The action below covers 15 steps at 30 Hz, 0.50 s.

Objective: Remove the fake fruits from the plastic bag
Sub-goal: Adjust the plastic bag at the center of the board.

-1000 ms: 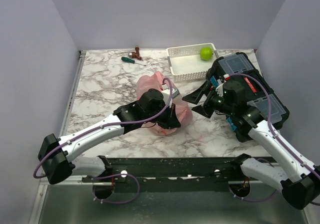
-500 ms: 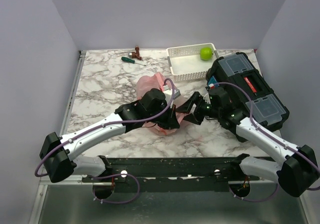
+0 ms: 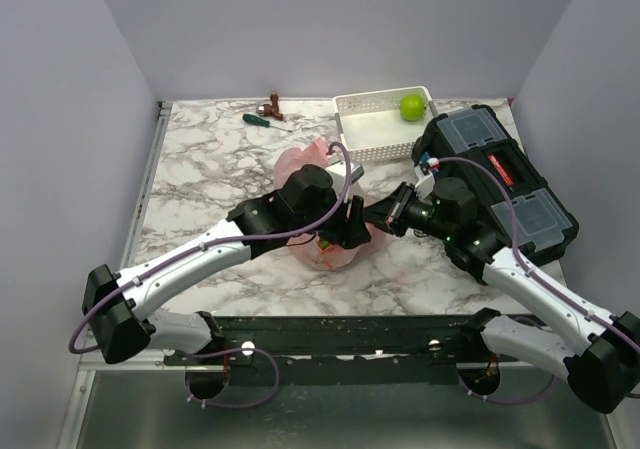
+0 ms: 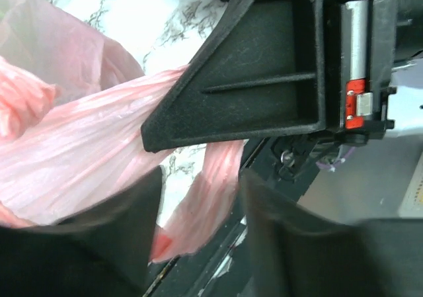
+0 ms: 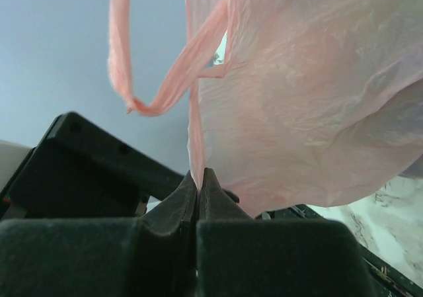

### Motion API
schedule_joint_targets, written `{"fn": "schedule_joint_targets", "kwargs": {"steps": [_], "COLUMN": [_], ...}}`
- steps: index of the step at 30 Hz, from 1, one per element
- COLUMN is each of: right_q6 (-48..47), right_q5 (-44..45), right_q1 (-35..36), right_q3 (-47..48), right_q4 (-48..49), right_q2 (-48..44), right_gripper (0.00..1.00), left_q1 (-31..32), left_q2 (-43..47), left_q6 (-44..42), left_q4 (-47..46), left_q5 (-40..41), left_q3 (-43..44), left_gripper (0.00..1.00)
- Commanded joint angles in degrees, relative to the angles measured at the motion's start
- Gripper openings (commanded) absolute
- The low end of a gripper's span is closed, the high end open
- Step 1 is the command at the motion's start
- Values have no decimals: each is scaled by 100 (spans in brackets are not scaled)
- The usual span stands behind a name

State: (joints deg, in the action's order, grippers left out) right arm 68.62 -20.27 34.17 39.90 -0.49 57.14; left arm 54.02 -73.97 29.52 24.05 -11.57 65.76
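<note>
Right pincer (image 5: 199, 179) pinches plastic bag (image 5: 297, 112), left pincer (image 4: 198, 191) crowding, toolbox (image 3: 480, 134) behind.

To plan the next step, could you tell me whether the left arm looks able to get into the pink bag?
Probably not yet: the left end effector sits at the plastic bag, but its mouth is only partly open; the right end effector only pinches a strip of it.
</note>
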Motion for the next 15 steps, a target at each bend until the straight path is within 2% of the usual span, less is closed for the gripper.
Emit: {"fn": "schedule_joint_targets", "kwargs": {"steps": [1,4,6,12,15], "right_q6": [-76,-288,-388,-582,-595], "right_q5": [286,225,118,151,136], "right_q1": [37,37,37,37,37], "right_q3": [131,363,439,344,391], "right_q4": [186,-104,-179,-74,-122], "right_q2": [7,148,185,35,43], "right_gripper": [1,1,1,1,1], "left_q1": [13,-111,-385,-1569,-1805], "left_q2": [421,789,871,729,375], "left_q6": [85,-58,-240,-601,-726], "left_q4": [288,679,1167,2126,2279], "left_q5": [197,182,82,-41,241], "left_q3": [233,434,767,1593,2053], "left_gripper": [63,80,86,90,89]}}
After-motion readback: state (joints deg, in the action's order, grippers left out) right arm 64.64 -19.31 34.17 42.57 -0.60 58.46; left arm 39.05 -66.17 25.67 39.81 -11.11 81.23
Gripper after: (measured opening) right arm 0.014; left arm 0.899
